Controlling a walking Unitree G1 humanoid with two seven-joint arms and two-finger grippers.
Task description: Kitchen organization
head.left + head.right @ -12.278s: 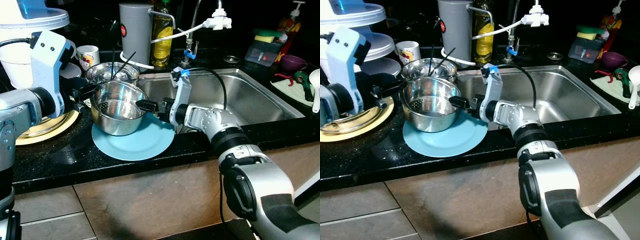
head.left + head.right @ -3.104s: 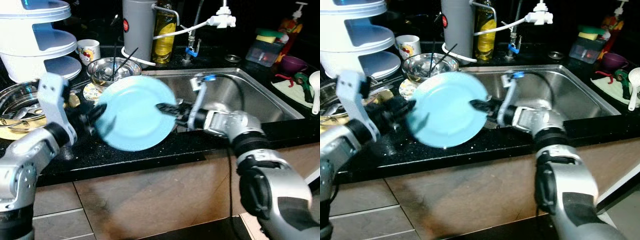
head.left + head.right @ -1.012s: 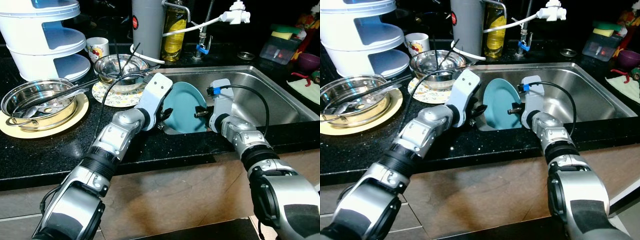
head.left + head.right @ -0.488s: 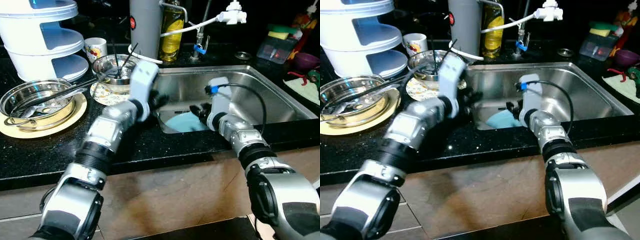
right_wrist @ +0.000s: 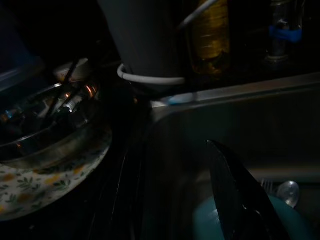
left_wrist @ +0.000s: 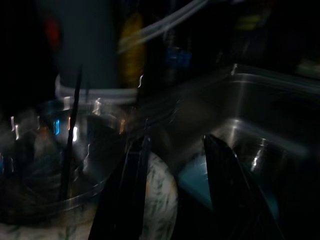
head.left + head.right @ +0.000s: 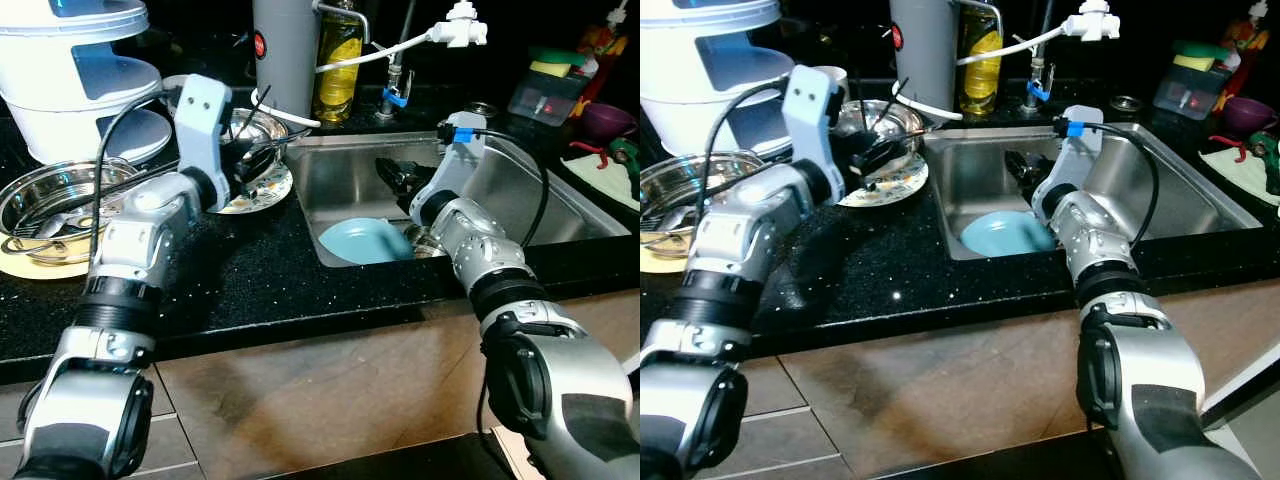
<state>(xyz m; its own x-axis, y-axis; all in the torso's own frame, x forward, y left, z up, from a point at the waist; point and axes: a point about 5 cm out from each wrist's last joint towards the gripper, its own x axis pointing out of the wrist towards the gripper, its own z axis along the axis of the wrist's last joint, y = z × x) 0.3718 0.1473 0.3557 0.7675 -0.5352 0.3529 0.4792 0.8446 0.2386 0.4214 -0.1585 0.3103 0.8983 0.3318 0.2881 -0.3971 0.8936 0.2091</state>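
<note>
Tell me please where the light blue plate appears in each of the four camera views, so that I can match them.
Left eye view: the light blue plate lies on the sink's floor, near its left wall.
Right eye view: same place, beside the right gripper's arm.
Left wrist view: a blurred blue patch between the fingers.
Right wrist view: at the lower edge, behind a finger.
Shared landmark: the grey canister.

A black speckled countertop point(image 7: 250, 270) is seen with a steel sink point(image 7: 560, 215) set into it. On the left a yellow plate point(image 7: 40, 262), a floral plate point(image 7: 262, 190) and a white tiered container point(image 7: 75, 85) are placed.
</note>
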